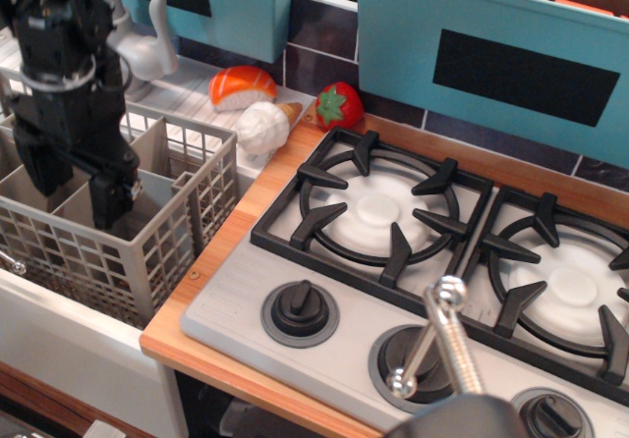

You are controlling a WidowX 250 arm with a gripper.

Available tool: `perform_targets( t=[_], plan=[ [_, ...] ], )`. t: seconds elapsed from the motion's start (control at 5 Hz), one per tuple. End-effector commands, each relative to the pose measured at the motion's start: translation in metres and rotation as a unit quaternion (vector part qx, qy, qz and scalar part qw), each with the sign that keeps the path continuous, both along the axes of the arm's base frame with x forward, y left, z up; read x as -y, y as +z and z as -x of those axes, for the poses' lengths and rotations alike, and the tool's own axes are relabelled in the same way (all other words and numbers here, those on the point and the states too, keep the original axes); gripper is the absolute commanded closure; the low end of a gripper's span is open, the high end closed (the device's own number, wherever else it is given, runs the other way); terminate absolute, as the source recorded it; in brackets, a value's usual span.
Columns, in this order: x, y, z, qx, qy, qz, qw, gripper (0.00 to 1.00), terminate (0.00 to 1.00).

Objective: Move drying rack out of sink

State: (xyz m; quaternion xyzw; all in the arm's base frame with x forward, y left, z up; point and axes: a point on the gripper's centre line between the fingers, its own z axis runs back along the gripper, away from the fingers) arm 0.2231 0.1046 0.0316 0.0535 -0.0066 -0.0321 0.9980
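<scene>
The light-grey lattice drying rack [187, 212] sits in the sink, whose white front wall [69, 345] shows at the lower left. The pale faucet [147, 50] stands behind the rack. My black gripper [74, 185] is at the left, lowered into the rack from above. Its two fingers are spread apart. One fingertip [108, 202] is down inside a compartment near an inner divider. I cannot tell whether the fingers touch a wall. The rack's left part is cut off by the frame edge and partly hidden by the gripper.
A sushi toy [243, 84], a white toy [263, 126] and a red strawberry [337, 105] lie behind the rack's right corner. The grey stovetop [236, 301] with black grates and knobs fills the right. Teal bins [491, 45] hang at the back. A metal screw-like rod [442, 345] stands at the front.
</scene>
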Motion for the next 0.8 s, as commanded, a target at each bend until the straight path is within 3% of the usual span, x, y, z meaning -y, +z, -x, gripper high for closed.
perform_targets(
  t=[0.0, 0.2, 0.6],
  plan=[
    [-0.001, -0.029, -0.003, 0.004, 0.005, 0.0, 1.0, 0.0, 0.0],
    [-0.005, -0.031, -0.007, -0.001, 0.024, 0.017, 0.9996, 1.0, 0.0],
    [-0.011, -0.012, -0.01, 0.022, 0.037, 0.034, 0.9985, 1.0, 0.0]
  ],
)
